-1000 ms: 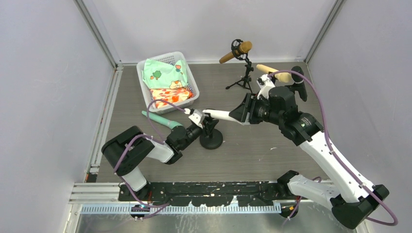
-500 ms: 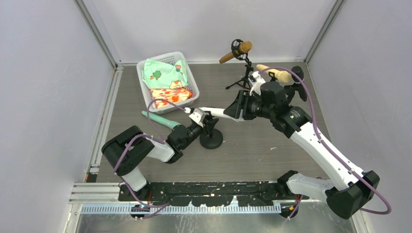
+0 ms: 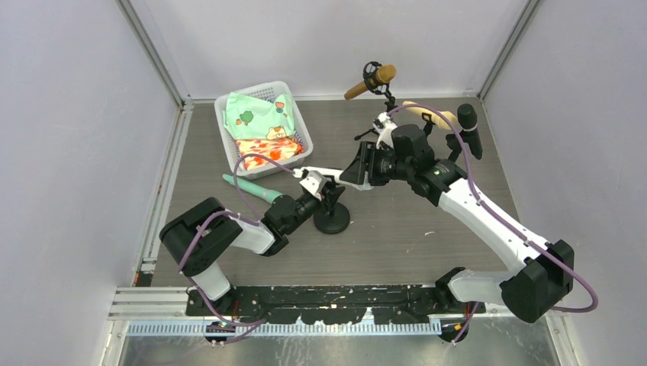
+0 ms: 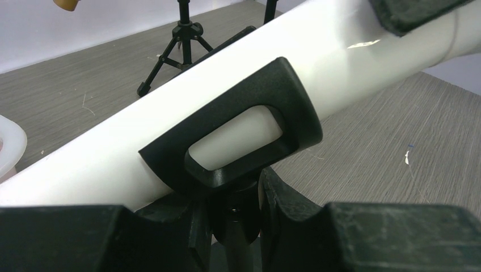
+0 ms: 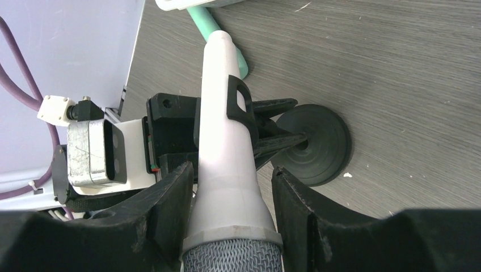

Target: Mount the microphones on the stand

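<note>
- Top view: the left arm lies low over the counter (image 3: pixel 397 244), reaching right. Its left tool (image 3: pixel 323 197) is clamped on the stem of the stand (image 3: pixel 333 222), just under the clip (image 3: pixel 330 187).
- The right arm stretches from the right edge and bends left, with its right tool (image 3: pixel 363 169) gripping the white microphone (image 3: pixel 329 176) near the head.
- The white microphone lies almost level, its thin tail passing through the clip.
- Around them: a basket (image 3: pixel 226 142) of cloths, a mint green microphone (image 3: pixel 252 187) lying on the counter beside it, a brown microphone (image 3: pixel 370 81) on a tripod stand (image 3: pixel 390 97), a black microphone (image 3: pixel 468 130) at the right, and a cream microphone (image 3: pixel 418 107) partly hidden behind the right arm.
- Left wrist view: the fingers (image 4: pixel 62 238) close on the dark stem from both sides. The white body crosses slantwise right above them, ringed by the clip.
- Right wrist view: both fingers (image 5: pixel 164 218) press the white body just ahead of its mesh head. The tail points away through the clip, above the round base, towards the mint green microphone.
</note>
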You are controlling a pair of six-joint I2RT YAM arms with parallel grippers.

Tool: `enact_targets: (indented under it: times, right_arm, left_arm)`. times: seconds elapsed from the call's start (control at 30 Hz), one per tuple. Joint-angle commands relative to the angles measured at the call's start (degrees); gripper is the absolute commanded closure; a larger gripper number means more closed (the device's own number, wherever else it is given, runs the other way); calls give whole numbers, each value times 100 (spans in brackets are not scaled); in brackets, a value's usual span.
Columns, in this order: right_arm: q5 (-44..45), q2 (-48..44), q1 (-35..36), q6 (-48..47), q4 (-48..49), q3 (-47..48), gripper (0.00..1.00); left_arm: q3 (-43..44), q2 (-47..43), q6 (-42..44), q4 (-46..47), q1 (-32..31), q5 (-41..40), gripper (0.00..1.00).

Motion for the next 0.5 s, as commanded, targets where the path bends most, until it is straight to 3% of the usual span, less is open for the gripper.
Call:
enact_targets:
  times: [0.0,0.47]
  right_arm:
    - [433,681,163,-258,-283,-279,99]
    - [571,867,176,-224,-15,-431,99]
  left_arm:
    - [241,-140,388,201,-411,1051,100]
    - [209,-138,371,209,-411,1000,100]
